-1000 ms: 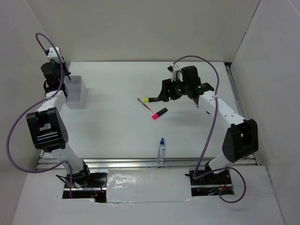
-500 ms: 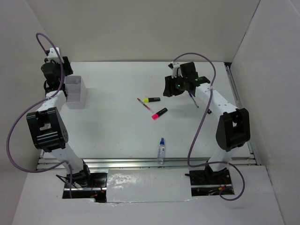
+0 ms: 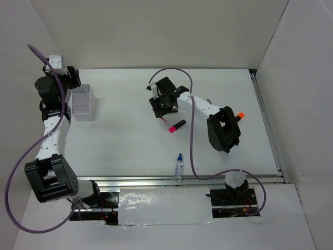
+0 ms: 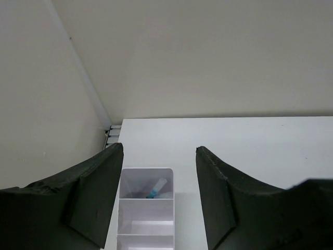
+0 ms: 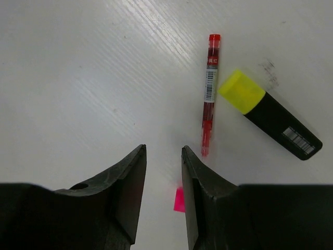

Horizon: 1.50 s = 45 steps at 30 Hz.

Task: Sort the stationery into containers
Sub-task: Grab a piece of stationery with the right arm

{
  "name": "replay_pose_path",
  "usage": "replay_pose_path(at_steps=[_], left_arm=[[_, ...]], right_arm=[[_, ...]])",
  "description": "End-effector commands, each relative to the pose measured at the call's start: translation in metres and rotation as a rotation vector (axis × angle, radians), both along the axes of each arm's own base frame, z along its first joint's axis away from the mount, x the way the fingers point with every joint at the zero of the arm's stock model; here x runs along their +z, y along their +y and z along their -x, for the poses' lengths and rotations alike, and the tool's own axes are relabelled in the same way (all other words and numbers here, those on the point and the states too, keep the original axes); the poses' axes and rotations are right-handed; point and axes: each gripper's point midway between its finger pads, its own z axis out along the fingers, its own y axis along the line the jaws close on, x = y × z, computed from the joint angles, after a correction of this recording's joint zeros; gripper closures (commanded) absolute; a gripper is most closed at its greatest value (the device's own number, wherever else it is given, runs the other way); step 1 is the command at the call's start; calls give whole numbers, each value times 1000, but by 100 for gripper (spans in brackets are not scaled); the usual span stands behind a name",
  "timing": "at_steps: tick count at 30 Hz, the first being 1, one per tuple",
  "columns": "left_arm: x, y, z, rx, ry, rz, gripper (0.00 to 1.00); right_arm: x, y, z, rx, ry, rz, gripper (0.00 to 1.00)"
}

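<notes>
Right hand (image 5: pixel 162 152) has swung in from the right side to mid-tabletop (image 3: pixel 125 140) over the last second. Its fingers stand narrowly apart, nothing between them. Red pen (image 5: pixel 209 94) lies just ahead and right of it, yellow-capped highlighter (image 5: pixel 268 119) beyond the pen, pink-capped highlighter (image 5: pixel 179 200) under the gap. Left hand (image 4: pixel 158 151) has opened wide, empty. White box (image 4: pixel 145 221) sits below it, a blue-tipped item (image 4: pixel 155 188) in the far compartment.

A red pen (image 5: pixel 209 94) with a white barcode label and a black highlighter (image 5: pixel 270 115) with a yellow cap show upper right at the right wrist, and from above a pink-capped marker (image 3: pixel 177 125), a clear blue-capped bottle (image 3: pixel 179 166) and a white box (image 3: pixel 84 112).
</notes>
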Motion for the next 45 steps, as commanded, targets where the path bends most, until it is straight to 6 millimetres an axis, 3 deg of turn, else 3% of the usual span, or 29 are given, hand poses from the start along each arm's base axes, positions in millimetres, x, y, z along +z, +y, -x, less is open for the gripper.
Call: replay_pose_path(at_steps=[1, 14, 31, 35, 41, 45], left_arm=[[15, -19, 20, -65, -30, 16, 30], [32, -47, 45, -151, -55, 67, 24], [29, -51, 49, -170, -55, 50, 23], [26, -52, 49, -173, -49, 45, 23], [22, -53, 50, -180, -44, 50, 23], [25, -55, 50, -185, -51, 47, 23]], right_arm=[[3, 3, -9, -5, -28, 47, 60], [-32, 1, -18, -10, -10, 112, 60], [-60, -16, -29, -36, 15, 163, 62], [-51, -11, -26, -18, 3, 146, 64], [-19, 4, -18, 38, -82, 134, 64], [-15, 5, -20, 40, -99, 156, 64]])
